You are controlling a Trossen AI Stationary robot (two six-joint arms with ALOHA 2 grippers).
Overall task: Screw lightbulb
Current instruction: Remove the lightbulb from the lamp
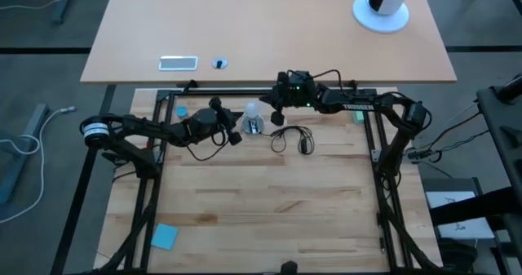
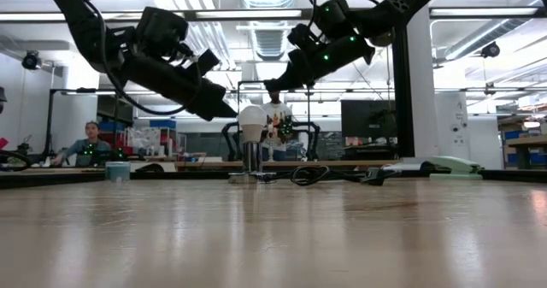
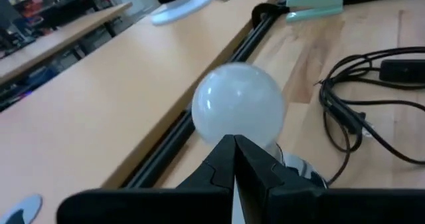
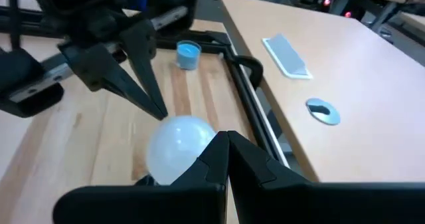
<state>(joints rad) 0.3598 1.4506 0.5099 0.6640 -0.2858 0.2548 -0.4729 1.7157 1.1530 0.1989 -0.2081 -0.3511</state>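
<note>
lightbulb (image 1: pixel 253 111) upright on its socket (image 1: pixel 254 126), near table (image 1: pixel 269 193) far edge by black frame rail (image 1: pixel 245 92) | cord (image 1: pixel 294 138) just right of it, bare wood toward near side | left claw (image 1: pixel 237 138) pressed together, tip beside bulb | right claw (image 1: pixel 270 100) pressed together, opposite side, holding nothing

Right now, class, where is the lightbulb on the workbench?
In the high view the lightbulb stands upright on the silver socket near the table's far edge, between the shut left gripper and shut right gripper.
</note>
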